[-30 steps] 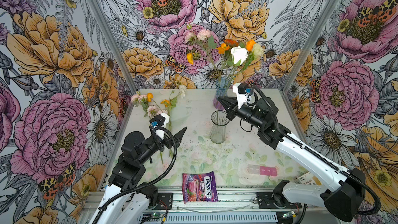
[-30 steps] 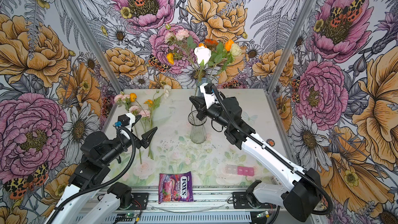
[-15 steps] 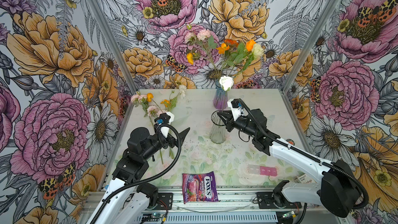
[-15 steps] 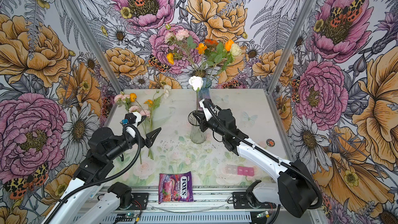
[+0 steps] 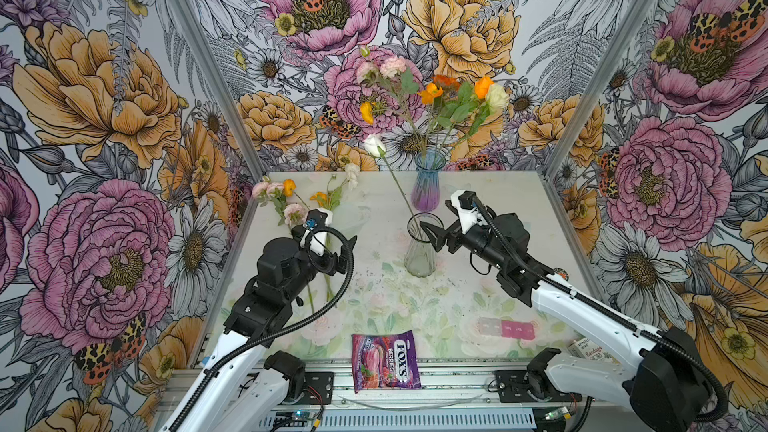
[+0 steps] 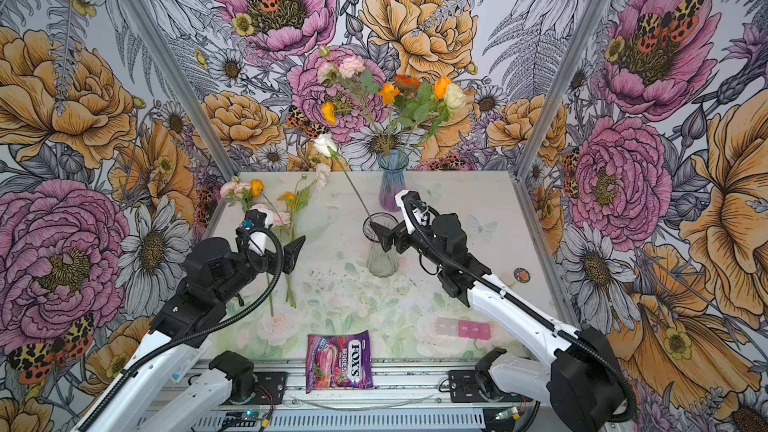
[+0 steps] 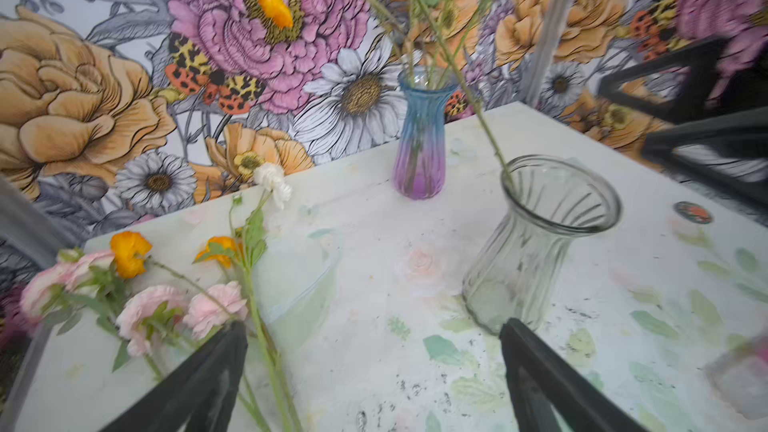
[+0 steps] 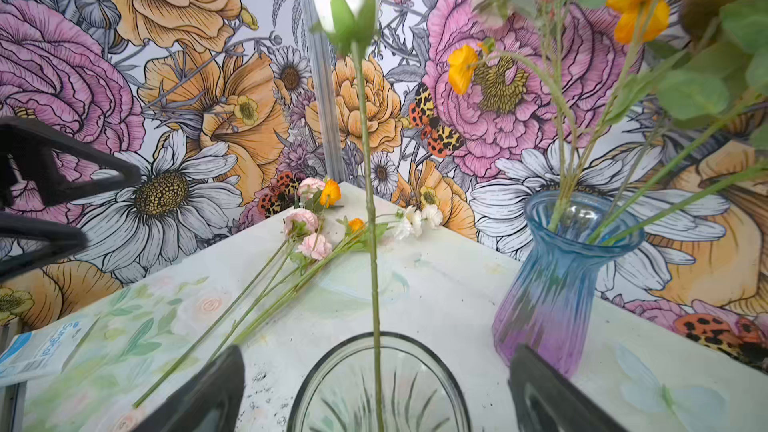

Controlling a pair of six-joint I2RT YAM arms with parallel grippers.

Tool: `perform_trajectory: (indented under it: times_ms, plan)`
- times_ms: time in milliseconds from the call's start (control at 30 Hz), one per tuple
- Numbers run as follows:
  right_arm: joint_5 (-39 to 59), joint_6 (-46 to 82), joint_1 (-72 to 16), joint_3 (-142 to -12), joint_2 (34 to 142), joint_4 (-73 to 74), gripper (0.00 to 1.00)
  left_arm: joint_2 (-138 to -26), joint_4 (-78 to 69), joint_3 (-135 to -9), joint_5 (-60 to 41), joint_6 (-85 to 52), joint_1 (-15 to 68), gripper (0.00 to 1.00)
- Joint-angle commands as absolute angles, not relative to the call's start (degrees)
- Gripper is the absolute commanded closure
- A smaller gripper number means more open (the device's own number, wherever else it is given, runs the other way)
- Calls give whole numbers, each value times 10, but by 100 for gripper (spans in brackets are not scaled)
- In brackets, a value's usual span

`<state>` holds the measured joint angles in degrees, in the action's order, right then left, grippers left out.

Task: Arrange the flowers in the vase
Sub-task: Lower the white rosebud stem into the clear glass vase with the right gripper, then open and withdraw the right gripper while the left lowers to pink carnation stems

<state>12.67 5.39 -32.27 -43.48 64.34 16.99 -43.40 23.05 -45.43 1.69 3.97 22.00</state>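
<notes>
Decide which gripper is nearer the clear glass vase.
Right. The right gripper is open at the rim of the clear glass vase; the left gripper hangs apart from it, above the loose flower stems.

Ribbed clear glass vase [image 5: 417, 259], glossy blue-purple glass vase [image 5: 426, 191], shiny plastic candy bag [image 5: 384, 361]

A robotics test booth: floral-printed wall panels [image 5: 104, 97] between aluminium posts [image 5: 203, 60] enclose a printed tabletop [image 5: 374, 243], with two robot arms [image 5: 582, 305] bolted to a rail [image 5: 457, 380] along its near edge.

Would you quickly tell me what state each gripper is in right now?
Left gripper: open, holding nothing.
Right gripper: open, with the white rose stem between its jaws, not gripped.
</notes>
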Motion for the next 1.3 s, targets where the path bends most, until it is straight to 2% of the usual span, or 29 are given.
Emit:
perform_trajectory:
  times_ms: [0, 133, 233, 333, 467, 567, 633, 733, 833, 1033, 1267]
  plan:
    - [116, 19, -321, -420, 581, 140, 1, -515, 323, -511, 116, -37, 188, 13]
    - [137, -15, -331, -422, 533, 102, 0, -596, 350, -544, 83, -105, 130, 28]
    - [150, -15, -357, -393, 518, 165, 0, -648, 350, -548, 66, -154, 97, 37]
    - [180, -14, -403, -408, 542, 177, 2, -681, 333, -527, 72, -195, 82, 40]
    - [187, -19, -503, -434, 604, 205, 9, -709, 285, -487, 55, -235, 54, 50]
    - [176, -9, -547, -448, 668, 233, 10, -733, 264, -478, 46, -242, 45, 50]
    - [176, -53, -574, -435, 695, 256, 9, -756, 257, -479, 32, -240, 42, 51]
    - [123, -128, -617, -382, 732, 332, 2, -791, 255, -480, 40, -240, 40, 52]
    - [100, -78, -619, -377, 777, 354, 1, -816, 241, -474, 38, -238, 39, 56]
    - [46, -94, -648, -373, 833, 385, 1, -856, 204, -461, 30, -240, 33, 62]
    - [48, -103, -661, -350, 852, 432, 0, -907, 171, -474, 18, -243, 32, 69]
